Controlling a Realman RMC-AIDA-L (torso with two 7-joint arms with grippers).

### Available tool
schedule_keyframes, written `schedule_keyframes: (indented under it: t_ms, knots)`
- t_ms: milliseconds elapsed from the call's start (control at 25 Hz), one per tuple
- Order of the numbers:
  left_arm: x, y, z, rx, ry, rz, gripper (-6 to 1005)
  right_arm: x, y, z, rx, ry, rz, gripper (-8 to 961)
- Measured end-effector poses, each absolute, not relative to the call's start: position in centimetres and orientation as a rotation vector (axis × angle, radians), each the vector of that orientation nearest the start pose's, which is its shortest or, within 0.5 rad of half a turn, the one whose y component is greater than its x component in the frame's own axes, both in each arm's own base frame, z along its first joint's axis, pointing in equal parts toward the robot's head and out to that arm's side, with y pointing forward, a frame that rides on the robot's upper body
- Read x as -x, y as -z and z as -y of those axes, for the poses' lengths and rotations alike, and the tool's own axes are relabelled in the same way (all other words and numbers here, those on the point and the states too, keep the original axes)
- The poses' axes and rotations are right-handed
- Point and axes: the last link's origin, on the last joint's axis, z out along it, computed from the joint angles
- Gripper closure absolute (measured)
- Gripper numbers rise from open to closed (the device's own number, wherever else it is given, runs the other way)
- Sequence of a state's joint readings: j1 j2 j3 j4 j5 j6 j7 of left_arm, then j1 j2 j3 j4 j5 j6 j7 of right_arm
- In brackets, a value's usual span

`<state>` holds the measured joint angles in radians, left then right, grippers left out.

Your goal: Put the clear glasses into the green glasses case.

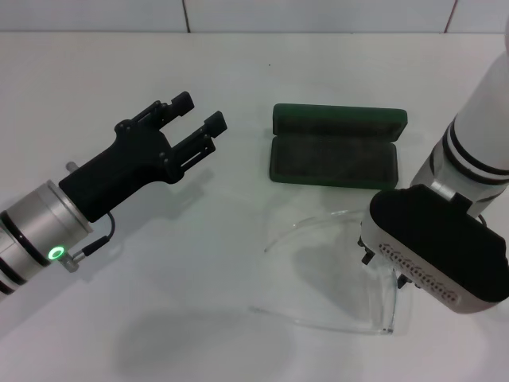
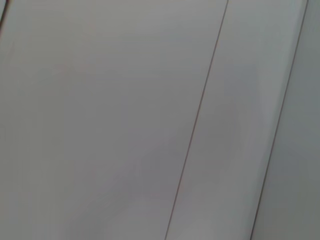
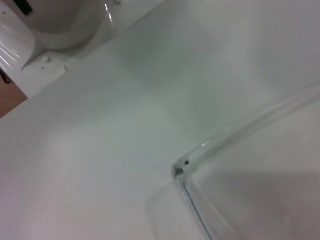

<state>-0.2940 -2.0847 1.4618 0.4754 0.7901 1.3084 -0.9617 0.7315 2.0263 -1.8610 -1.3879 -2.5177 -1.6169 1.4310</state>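
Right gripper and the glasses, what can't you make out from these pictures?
- Right gripper: head view, fingers hidden under its own wrist housing.
- Glasses: head view, lens middle covered by that wrist; right wrist view shows only one hinge corner.
- Left wrist view: only blank wall; the open left gripper is unseen.

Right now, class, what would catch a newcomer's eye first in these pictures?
The open green case lies mid-table at the back, its dark inside showing. The clear glasses lie in front of it, arms spread, with the right gripper over their lens end. On the left, the left gripper hovers with fingers open.
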Motion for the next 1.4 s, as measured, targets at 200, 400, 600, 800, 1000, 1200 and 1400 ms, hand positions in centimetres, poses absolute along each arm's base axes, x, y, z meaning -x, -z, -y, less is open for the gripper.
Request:
schedule_keyframes:
  t_ms: [200,400,600,800,1000,1200,1400]
  knots:
    - [26.3,3.8,-29.9,2.226,1.153,0.642,316,-13.1,5.8,-31.7,2.874,1.0,1.39,463]
    - [26.6,3.7,-30.1,2.192,1.157,0.671,316,-13.1,5.9,-31.9,2.866,0.989,1.38,675]
    - [27.2,3.8,-31.3,2.139,1.142,0.805,316,-13.1,5.3,-32.5,2.871,0.907,1.301,815]
    - [27.5,2.9,-31.7,2.09,1.198,0.897,316,-13.4,4.1,-32.7,2.897,0.768,1.18,841]
    - [27.6,2.2,-31.4,2.081,1.237,0.907,317,-14.0,2.3,-33.4,2.88,0.521,1.014,837]
    - [27.6,1.8,-31.4,2.068,1.269,0.935,317,-15.7,0.8,-33.3,2.821,0.197,0.875,834]
    - [27.6,1.5,-31.2,2.068,1.299,0.937,317,-18.3,2.0,-32.5,2.693,-0.091,0.826,831]
